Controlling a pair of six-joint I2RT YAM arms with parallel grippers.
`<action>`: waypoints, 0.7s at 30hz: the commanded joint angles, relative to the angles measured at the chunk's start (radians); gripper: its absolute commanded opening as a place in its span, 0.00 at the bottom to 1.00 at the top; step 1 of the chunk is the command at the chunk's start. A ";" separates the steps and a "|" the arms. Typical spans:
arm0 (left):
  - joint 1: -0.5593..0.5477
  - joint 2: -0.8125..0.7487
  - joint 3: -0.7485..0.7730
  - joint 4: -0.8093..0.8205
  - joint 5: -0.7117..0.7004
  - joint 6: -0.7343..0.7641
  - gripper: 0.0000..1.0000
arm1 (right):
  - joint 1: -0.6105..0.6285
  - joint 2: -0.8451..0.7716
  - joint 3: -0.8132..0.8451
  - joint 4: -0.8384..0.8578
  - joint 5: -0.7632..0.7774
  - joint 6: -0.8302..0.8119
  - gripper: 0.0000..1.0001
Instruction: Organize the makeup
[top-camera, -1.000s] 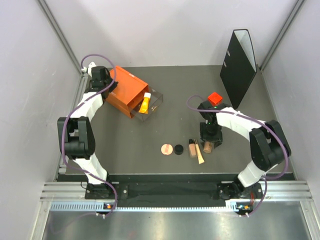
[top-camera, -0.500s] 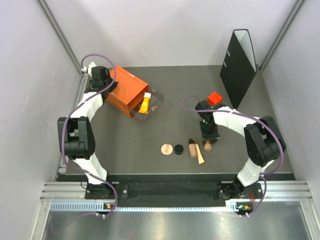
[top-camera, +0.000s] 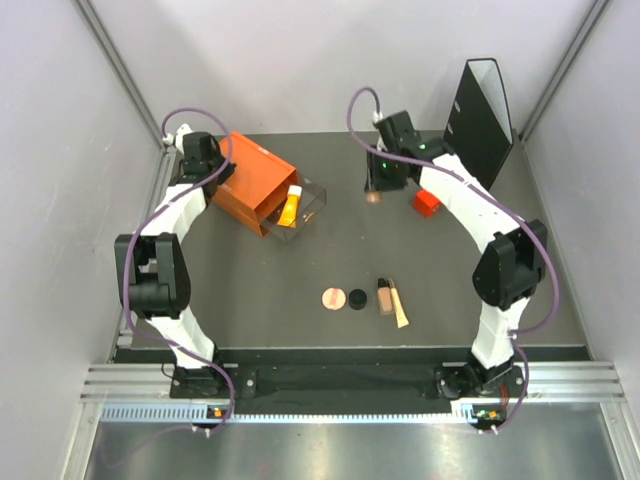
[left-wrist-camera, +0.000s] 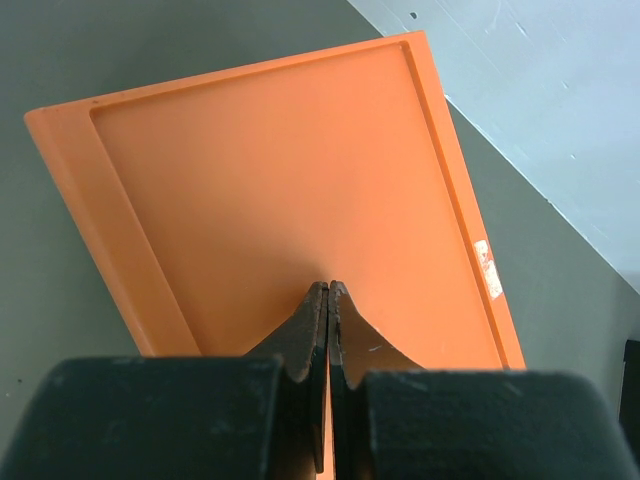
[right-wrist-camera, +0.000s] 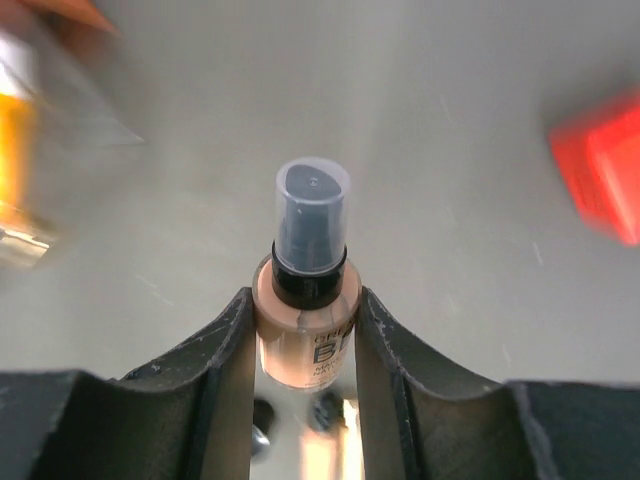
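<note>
My right gripper (top-camera: 376, 190) (right-wrist-camera: 305, 312) is shut on a beige dark-capped bottle (right-wrist-camera: 305, 325), held above the table at the far middle. On the table near the front lie a round pink disc (top-camera: 333, 298), a small black disc (top-camera: 357, 299), another beige bottle (top-camera: 385, 297) and a beige stick (top-camera: 400, 310). An orange tube with a white cap (top-camera: 290, 208) lies in the clear drawer (top-camera: 310, 203) pulled out of the orange box (top-camera: 250, 185). My left gripper (top-camera: 205, 160) (left-wrist-camera: 329, 288) is shut with its tips against the top of the orange box (left-wrist-camera: 270, 180).
A small red cube (top-camera: 427, 204) (right-wrist-camera: 600, 175) sits just right of the held bottle. A black file holder (top-camera: 478, 120) stands upright at the far right. Grey walls close in the table on three sides.
My right arm has lifted the beige bottle from the front group and carried it far and left, past the red cube. The left arm has not moved.
</note>
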 joint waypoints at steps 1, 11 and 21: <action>-0.006 0.067 -0.009 -0.204 -0.008 0.020 0.00 | 0.004 0.083 0.251 0.010 -0.119 0.016 0.00; -0.006 0.089 0.033 -0.205 -0.006 0.020 0.00 | 0.025 0.206 0.305 0.327 -0.487 0.319 0.00; -0.006 0.097 0.030 -0.207 -0.003 0.029 0.00 | 0.062 0.378 0.412 0.493 -0.597 0.566 0.00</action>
